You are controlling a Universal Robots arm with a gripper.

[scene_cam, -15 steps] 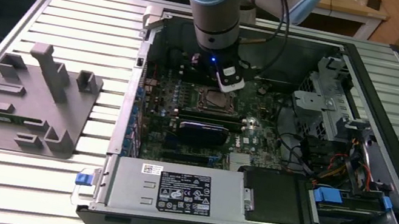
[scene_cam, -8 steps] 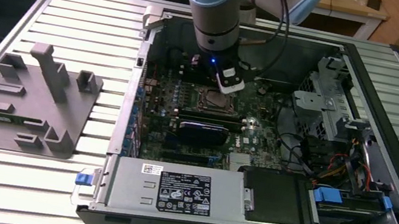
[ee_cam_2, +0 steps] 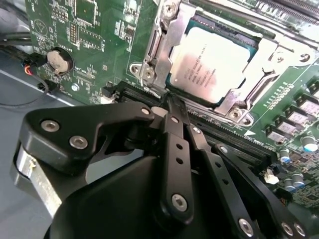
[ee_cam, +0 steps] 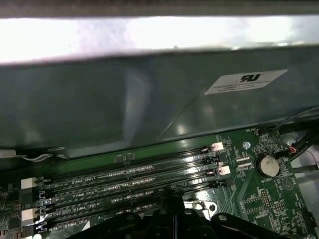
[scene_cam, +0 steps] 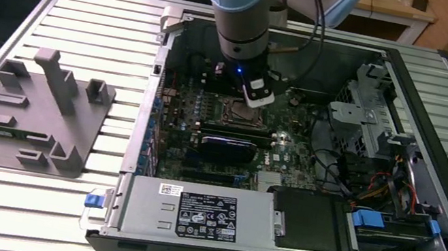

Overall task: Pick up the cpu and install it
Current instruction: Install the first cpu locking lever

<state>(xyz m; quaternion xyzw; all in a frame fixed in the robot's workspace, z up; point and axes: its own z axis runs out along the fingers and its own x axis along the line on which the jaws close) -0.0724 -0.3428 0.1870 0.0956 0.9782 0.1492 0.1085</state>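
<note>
Slatted metal worktop [scene_cam: 87,11], pale grey. Toward the exterior view's left edge: a grey moulded fixture [scene_cam: 27,115] with upright posts and shallow pockets, a green memory module seated in it.

Centre to the exterior view's right: an open black computer case [scene_cam: 437,170] lying on its side on the worktop. Silver power supply [scene_cam: 194,213] along the case's near edge, carrying a black sticker and a small white one; print too small to read. Blue plastic tabs at the near edge and by the drive bay [scene_cam: 390,231]. Orange and red wiring runs along the case's right wall.

Green motherboard [scene_cam: 284,153] on the case floor. The arm [scene_cam: 239,11] comes down from the worktop's far edge into the case, a blue light on at its wrist.

The cpu [ee_cam_2: 209,64] sits in the socket, metal top up, with the silver socket frame [ee_cam_2: 164,55] around it. Faint grey markings on its lid, not legible.

The gripper [ee_cam_2: 172,102] holds nothing, black fingers [ee_cam_2: 175,149] drawn together to a single tip, just beside the frame's edge, over the black memory slots [ee_cam: 129,181]. White lettering is printed beside the slots, and a white label [ee_cam: 246,80] sticks on the case wall. Coin battery [ee_cam: 264,166] near the slot ends.
</note>
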